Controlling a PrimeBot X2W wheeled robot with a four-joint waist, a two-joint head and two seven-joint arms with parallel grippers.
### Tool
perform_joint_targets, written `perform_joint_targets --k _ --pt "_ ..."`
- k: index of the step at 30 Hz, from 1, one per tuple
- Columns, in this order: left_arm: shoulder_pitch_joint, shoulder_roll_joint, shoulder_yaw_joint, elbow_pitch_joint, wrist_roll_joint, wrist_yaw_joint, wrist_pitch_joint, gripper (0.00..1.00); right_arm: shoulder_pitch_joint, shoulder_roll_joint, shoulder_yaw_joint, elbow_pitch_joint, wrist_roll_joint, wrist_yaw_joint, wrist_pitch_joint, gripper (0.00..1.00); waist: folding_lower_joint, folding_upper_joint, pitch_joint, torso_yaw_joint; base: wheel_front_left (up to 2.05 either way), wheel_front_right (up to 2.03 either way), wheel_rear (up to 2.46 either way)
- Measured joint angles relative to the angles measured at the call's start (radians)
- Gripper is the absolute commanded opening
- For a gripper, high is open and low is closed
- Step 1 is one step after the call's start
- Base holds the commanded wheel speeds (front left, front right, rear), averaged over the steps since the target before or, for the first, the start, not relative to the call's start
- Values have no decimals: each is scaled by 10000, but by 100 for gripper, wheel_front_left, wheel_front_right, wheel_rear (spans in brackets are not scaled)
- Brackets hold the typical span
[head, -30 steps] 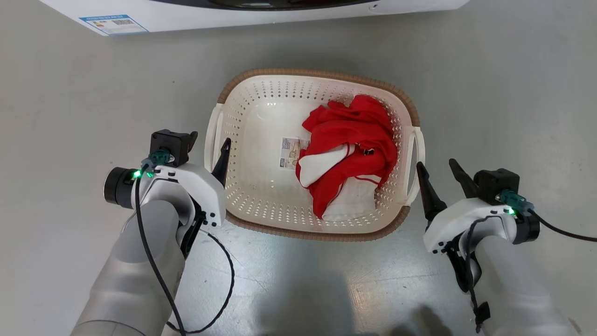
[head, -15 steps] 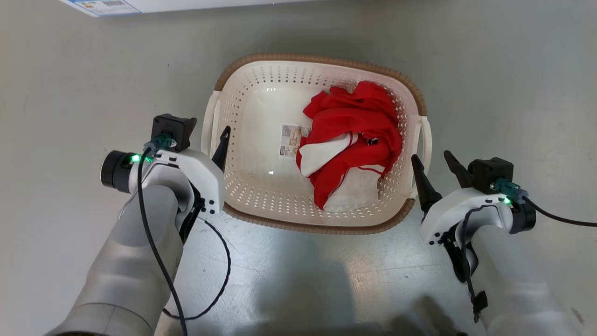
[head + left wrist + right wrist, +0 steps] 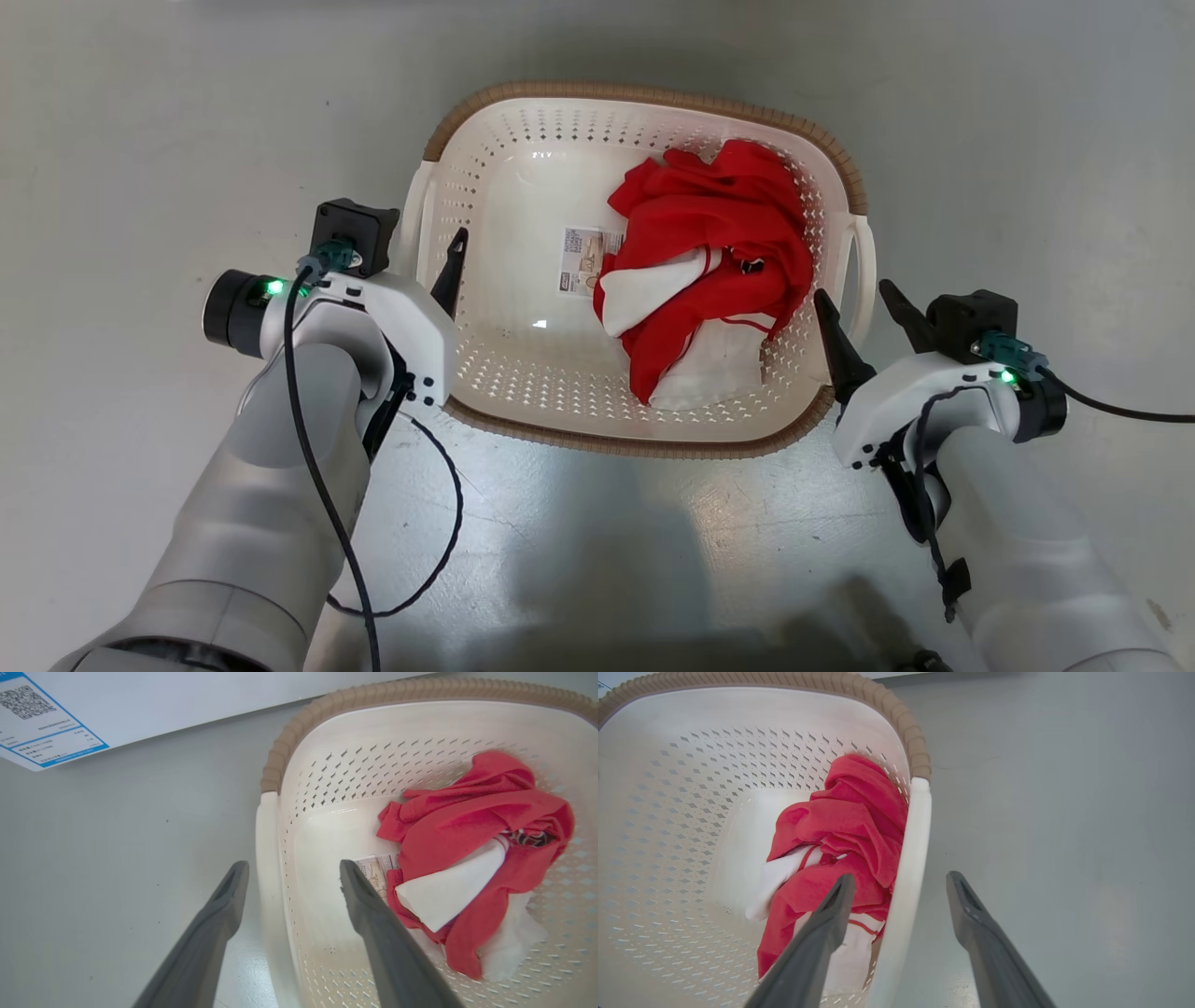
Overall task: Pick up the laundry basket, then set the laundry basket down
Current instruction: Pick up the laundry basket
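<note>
Both the left gripper (image 3: 294,865) and the right gripper (image 3: 901,878) are holding their jaws spread, a side handle (image 3: 266,858) of the laundry basket (image 3: 523,187) lying between each pair, so closing, lifting and setting down are all waiting.

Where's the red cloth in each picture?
Head view: red cloth right of centre, inside the laundry basket.
Left wrist view: red cloth at the right, on the basket floor.
Right wrist view: red cloth in the middle, against the basket's side wall.
Shared landmark: the brown woven rim curving beyond the cloth.
</note>
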Motion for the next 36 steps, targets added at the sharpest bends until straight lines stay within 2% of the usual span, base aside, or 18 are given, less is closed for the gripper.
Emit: perform_joint_targets --k 18,36 --pt "-448 52 -303 516 4 0 0 100 -435 -23 1156 372 1175 0 0 100 0 0 310 -247 0 0 0" --pt "-537 119 -491 765 0 75 0 100 -629 -23 1528 387 1496 0 0 100 0 0 353 -289 0 0 0"
